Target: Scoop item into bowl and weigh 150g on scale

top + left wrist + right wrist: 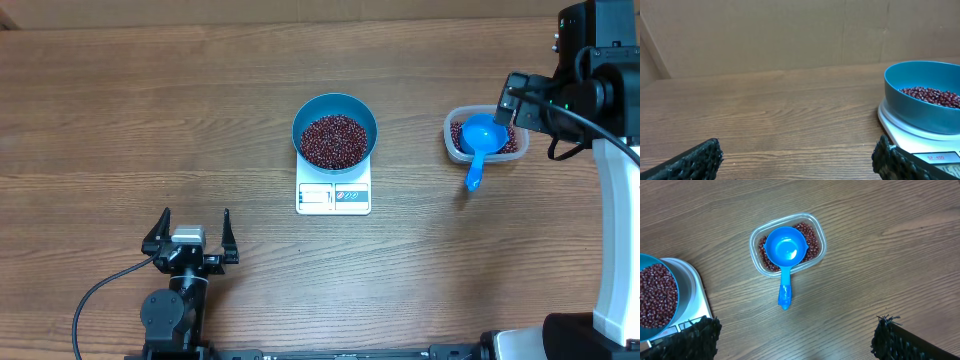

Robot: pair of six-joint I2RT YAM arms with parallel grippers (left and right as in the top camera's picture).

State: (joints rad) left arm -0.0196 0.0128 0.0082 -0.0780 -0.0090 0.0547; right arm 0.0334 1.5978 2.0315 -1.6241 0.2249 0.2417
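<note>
The blue bowl (335,112) stands on the white scale (333,196) at mid-table, holding a heap of red-brown beans (334,140). More beans (812,242) lie in a clear tub (756,255), and a blue scoop (785,250) rests in it with its handle hanging over the near rim. My left gripper (190,232) is open near the front edge, left of the scale, with bare wood between its fingers (695,160). My right gripper (797,340) hangs open high above the table beside the tub and holds nothing. In the left wrist view the bowl (920,107) sits at the right.
The tub (486,135) sits right of the scale, close under the right arm (560,95). The scoop handle (473,180) points toward the front edge. Bare wooden tabletop lies to the left and at the back.
</note>
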